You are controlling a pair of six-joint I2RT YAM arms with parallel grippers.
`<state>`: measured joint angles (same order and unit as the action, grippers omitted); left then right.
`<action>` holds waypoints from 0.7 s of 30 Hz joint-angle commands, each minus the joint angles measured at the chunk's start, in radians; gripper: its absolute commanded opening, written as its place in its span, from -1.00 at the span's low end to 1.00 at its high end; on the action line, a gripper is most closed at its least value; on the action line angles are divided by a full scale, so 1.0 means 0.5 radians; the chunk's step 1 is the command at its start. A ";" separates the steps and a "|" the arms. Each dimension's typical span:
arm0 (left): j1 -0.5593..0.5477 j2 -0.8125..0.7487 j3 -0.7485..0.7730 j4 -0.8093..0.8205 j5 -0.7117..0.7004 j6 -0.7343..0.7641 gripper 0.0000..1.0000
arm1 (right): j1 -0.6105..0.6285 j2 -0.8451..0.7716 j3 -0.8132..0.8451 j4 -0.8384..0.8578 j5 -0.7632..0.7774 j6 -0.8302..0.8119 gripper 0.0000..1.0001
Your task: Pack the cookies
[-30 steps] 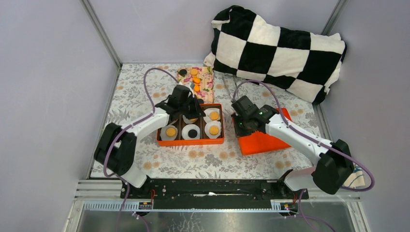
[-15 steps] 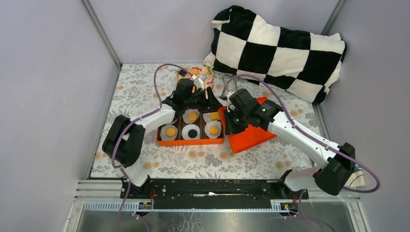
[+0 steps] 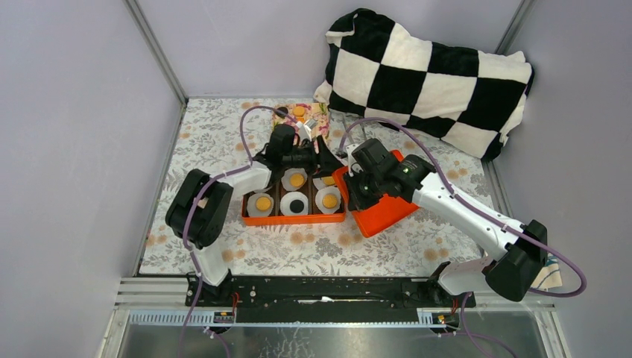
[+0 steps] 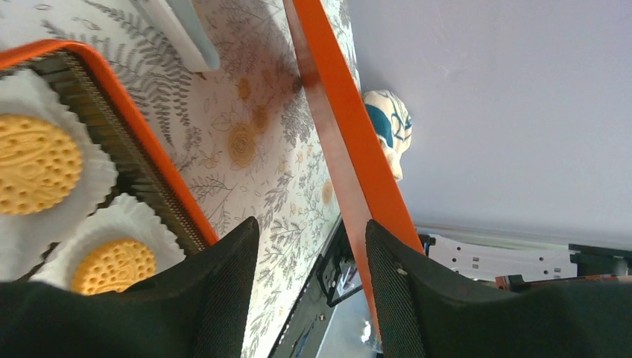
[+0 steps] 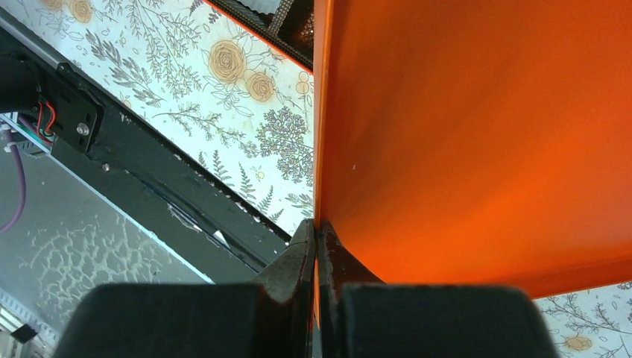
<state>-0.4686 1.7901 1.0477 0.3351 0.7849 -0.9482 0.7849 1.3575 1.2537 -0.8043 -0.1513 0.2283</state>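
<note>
**Orange lid tilted at the tray's 3 o'clock**

Orange is what you see in both arms' wrist views. Your right gripper [image 5: 317, 239] has its fingers pressed together on the left edge of the orange lid [image 3: 380, 212]. It holds the lid tilted, with one side down on the table [image 3: 223, 142] and the other raised against the right end of the orange tray [image 3: 294, 219].

Your left gripper [image 4: 311, 246] hangs over the tray's 1 o'clock corner with its fingers spread and nothing pinched. The lid's rim shows in the gap beyond them; whether it touches a finger, you cannot tell.

The cookies [image 3: 263, 203] sit in white paper cups [image 3: 316, 201] inside the tray. The near row reads orange, black, orange from 9 to 3 o'clock. The far row shows an orange one in the middle and part of another at the right, while the arm hides the left cell. More cookies lie on the floral dish [image 3: 320, 119] at the tray's 12 o'clock. A checkered pillow [image 3: 432, 74] fills the table's 1 o'clock corner.
</note>
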 commanded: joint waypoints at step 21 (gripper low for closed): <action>0.248 -0.031 -0.127 0.364 0.130 -0.312 0.24 | 0.132 0.050 0.107 0.128 -0.076 -0.067 -1.00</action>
<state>-0.3286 1.7630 0.9699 0.4591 0.8150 -1.0840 0.8211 1.3735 1.2663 -0.7956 -0.1600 0.2199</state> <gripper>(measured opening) 0.616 0.017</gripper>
